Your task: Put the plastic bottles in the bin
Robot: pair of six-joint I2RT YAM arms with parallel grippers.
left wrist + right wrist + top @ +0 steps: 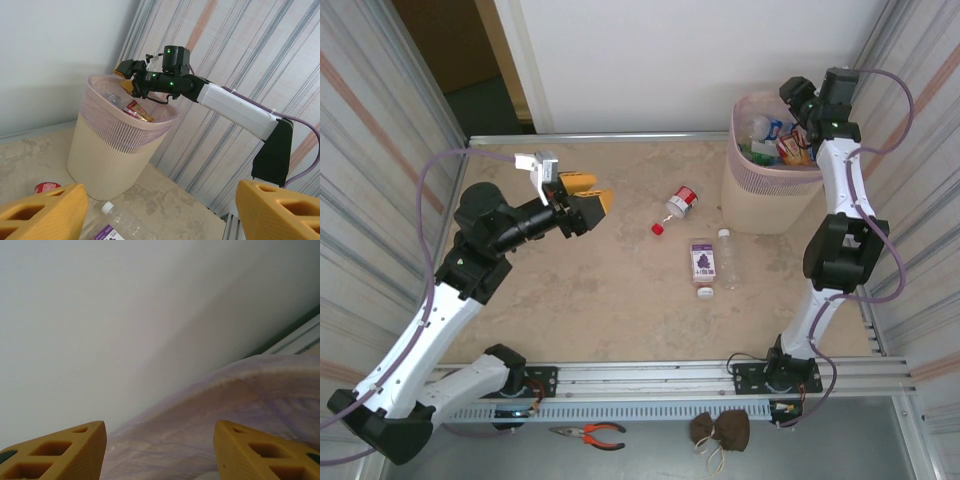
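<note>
loose bottles: three lie on their sides near the middle of the counter point(570, 290). The red-label bottle point(680, 203) is toward 12 o'clock. The purple-label bottle point(702, 262) and clear bottle point(726, 258) are side by side toward 3 o'clock, near the bin's foot.
binned bottles point(782, 145): a heap inside the bin, mixed labels, count unclear.
bin point(765, 210): upright at the counter's 1-2 o'clock corner.
handling: probably light and look empty. Thin plastic likely gives under a hard squeeze. Smooth and round, so apt to roll or slip.
grasp spot: judged best across the body at mid-length, on the label, fingers square to the long axis. The cap end is narrow and easy to miss.
right end effector point(127, 80): over the bin mouth, fingers spread, nothing between them.
right arm point(845, 250): reaches from its base at 5 o'clock up toward 1 o'clock, elbow raised, wrist over the bin rim.
left end effector point(595, 192): fingers wide apart, empty, above the counter at 10 o'clock and aimed toward 3 o'clock.
left arm point(470, 265): bent at the elbow, forearm roughly level, well apart from the loose bottles.
</note>
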